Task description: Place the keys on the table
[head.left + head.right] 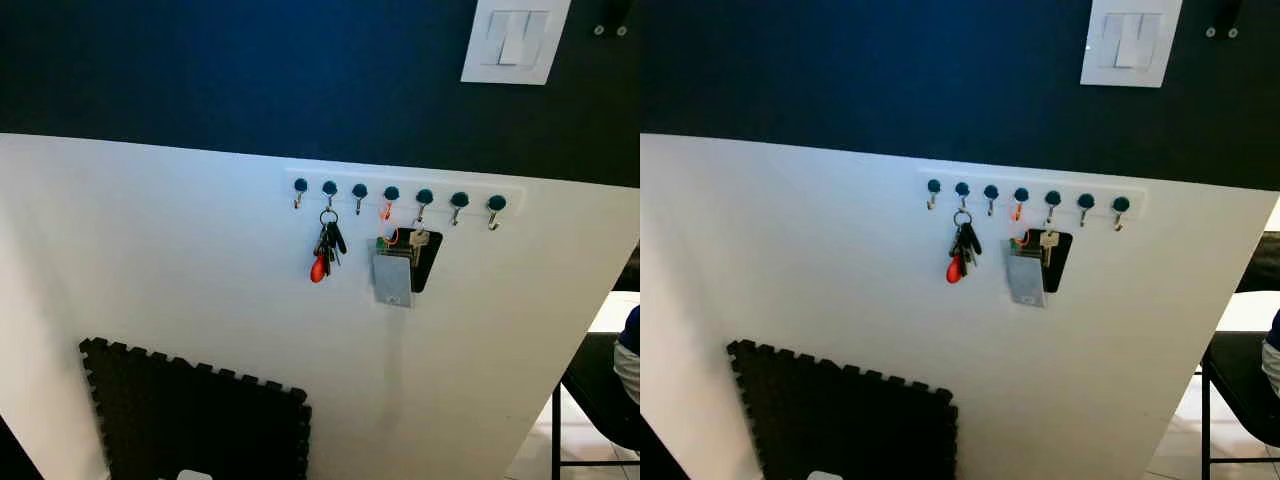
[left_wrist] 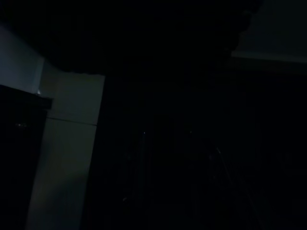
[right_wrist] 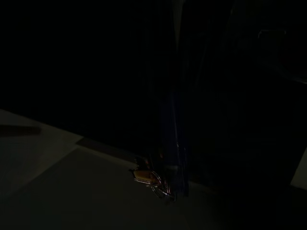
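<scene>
Right wrist view, v. dark: keys (image 3: 153, 181) held in right gripper above a pale surface, so task not done yet. Jaws' state: can't tell for the left.

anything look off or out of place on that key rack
Nothing stands out. The hook rack sits on the white wall, a key bunch with a red tag hangs from one hook and a second set with a grey card hangs further right.

Chair (image 1: 595, 400) and seated person (image 1: 629, 355) cut off at edge
</scene>
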### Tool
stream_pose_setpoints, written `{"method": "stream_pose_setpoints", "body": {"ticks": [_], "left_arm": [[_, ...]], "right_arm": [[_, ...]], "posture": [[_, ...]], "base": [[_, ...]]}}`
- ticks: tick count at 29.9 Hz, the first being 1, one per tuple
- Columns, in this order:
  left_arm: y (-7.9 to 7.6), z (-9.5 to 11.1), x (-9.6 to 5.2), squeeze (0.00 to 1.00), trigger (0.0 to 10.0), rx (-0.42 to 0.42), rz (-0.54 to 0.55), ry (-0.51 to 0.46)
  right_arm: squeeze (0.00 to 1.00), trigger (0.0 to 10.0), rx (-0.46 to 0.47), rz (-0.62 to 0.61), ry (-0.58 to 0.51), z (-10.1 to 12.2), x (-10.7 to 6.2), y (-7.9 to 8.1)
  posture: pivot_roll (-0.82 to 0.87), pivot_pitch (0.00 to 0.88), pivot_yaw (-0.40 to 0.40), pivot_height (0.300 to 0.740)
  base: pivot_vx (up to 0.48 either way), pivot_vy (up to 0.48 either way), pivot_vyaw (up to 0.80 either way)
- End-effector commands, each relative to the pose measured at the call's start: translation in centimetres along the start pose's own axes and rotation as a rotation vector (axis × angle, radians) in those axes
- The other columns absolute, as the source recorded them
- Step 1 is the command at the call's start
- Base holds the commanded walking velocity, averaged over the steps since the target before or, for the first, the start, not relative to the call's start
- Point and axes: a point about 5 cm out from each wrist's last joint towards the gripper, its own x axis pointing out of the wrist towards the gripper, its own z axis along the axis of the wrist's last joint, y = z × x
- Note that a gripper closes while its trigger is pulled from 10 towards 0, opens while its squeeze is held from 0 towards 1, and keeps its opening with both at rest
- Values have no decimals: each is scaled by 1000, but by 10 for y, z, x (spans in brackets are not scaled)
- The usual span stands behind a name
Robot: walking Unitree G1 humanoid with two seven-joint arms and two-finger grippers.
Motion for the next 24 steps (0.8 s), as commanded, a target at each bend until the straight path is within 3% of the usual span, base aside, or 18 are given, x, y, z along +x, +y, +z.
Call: {"method": "stream_pose_setpoints", "body": {"ticks": [1,12,16,20,21,23,24], "left_arm": [[-4,-6,-1,0,10000,-15,-6,17],[4,-12,-3,0,10000,27,22,47],[19,-20,-6,0,10000,122,80,115],[27,-23,-7,0,10000,138,122,133],[36,-24,-9,0,10000,185,184,143],[53,-27,-14,0,10000,193,272,151],[53,-27,-14,0,10000,193,272,151]], "right_arm": [[0,10000,-6,8,-18,3,1,2],[0,10000,-30,37,-34,7,2,5],[0,10000,-25,15,-28,5,1,1],[0,10000,-29,9,-24,4,0,-2],[0,10000,-28,1,-20,3,-1,-3],[0,10000,-23,-9,-14,1,-1,-4],[0,10000,-23,-9,-14,1,-1,-4]], "posture": [[75,16,-18,740],[71,0,-11,740],[77,0,-4,740],[79,0,-1,740],[84,0,3,740],[93,1,11,740],[93,1,11,740]], "base": [[0,0,0],[0,0,0],[0,0,0],[0,0,0],[0,0,0],[0,0,0],[0,0,0]]}}
